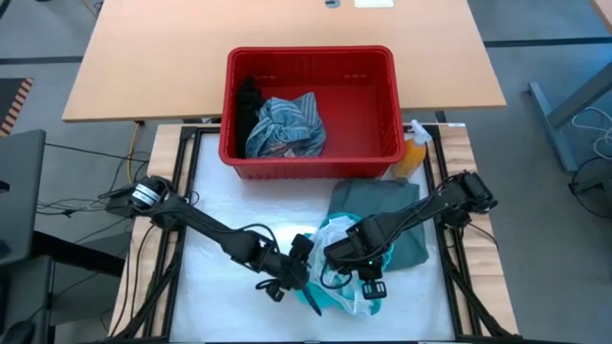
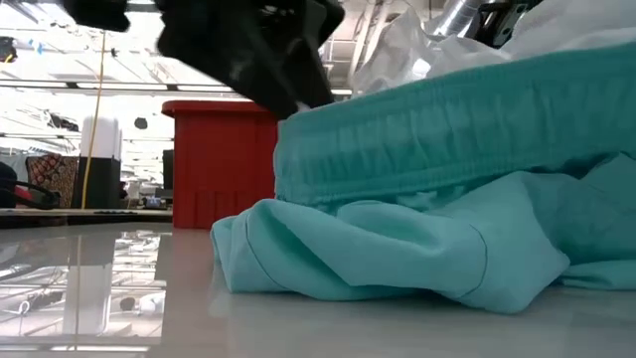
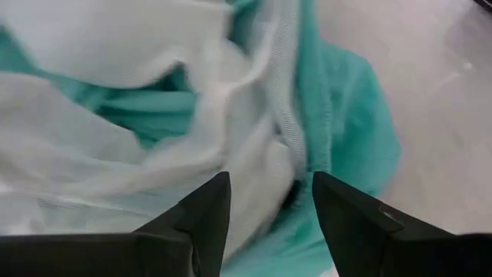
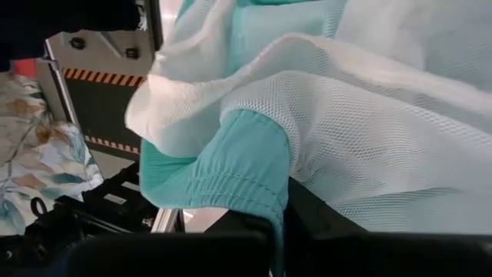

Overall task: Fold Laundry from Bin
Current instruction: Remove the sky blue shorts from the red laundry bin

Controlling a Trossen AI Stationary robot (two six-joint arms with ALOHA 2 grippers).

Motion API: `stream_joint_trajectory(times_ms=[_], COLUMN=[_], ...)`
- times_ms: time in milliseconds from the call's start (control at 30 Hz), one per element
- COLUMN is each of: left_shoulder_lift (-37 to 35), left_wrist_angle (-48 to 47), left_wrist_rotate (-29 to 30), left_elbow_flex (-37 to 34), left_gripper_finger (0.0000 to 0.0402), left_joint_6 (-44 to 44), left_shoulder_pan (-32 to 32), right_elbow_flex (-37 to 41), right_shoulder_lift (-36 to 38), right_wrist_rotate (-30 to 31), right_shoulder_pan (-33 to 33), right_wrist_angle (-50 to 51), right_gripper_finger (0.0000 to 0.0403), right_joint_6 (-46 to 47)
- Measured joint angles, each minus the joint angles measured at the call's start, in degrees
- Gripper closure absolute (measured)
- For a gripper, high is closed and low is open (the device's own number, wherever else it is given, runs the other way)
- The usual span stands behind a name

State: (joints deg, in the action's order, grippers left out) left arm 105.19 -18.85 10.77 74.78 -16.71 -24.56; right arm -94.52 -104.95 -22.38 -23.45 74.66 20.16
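Pinching teal shorts (image 1: 346, 277) at counter's (image 1: 220, 277) six o'clock: right tool (image 1: 368, 285) clamped, lifting waistband; left tool (image 1: 308, 291) apart, poised to regrasp.

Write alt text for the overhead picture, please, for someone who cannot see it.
Two dark robot arms meet over a teal garment on a white table. Behind it lie a grey-green garment and a red bin holding striped and black cloth.

The bin (image 1: 311, 105) sits at the back of the worktop (image 1: 220, 287), two cloths (image 1: 285, 124) inside at its left. A bottle (image 1: 412, 156) stands by its right front corner. Garments (image 1: 378, 215) lie in front, right of centre.
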Motion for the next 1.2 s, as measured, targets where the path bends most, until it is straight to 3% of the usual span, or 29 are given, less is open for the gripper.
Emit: stream_joint_trajectory(times_ms=[367, 633, 933, 1100, 1200], left_shoulder_lift=[0.0, 3.6, 4.6, 4.6, 4.6], left_wrist_angle=[-1.5, -0.3, 1.4, 2.4, 2.2], left_wrist_rotate=[0.0, 1.9, 6.0, 11.3, 11.0], left_elbow_flex=[0.0, 0.1, 0.5, 0.5, 0.5], left_gripper_finger=[0.0242, 0.0243, 0.0243, 0.0243, 0.0243], left_joint_6=[-1.5, -1.7, -7.0, -9.8, -10.7], left_shoulder_pan=[-4.1, -2.4, -3.3, -3.1, -3.1], right_elbow_flex=[0.0, 0.0, 0.0, 0.0, 0.0], right_shoulder_lift=[0.0, 0.0, 0.0, 0.0, 0.0], right_wrist_rotate=[0.4, 0.5, 0.6, 0.6, 0.6], right_shoulder_pan=[0.3, 0.6, 0.6, 0.6, 0.6], right_wrist_angle=[-0.1, -0.5, -1.4, -1.6, -1.7], right_gripper_finger=[0.0368, 0.0367, 0.0367, 0.0367, 0.0367], right_joint_6=[0.0, 0.0, 1.7, 1.9, 1.9])
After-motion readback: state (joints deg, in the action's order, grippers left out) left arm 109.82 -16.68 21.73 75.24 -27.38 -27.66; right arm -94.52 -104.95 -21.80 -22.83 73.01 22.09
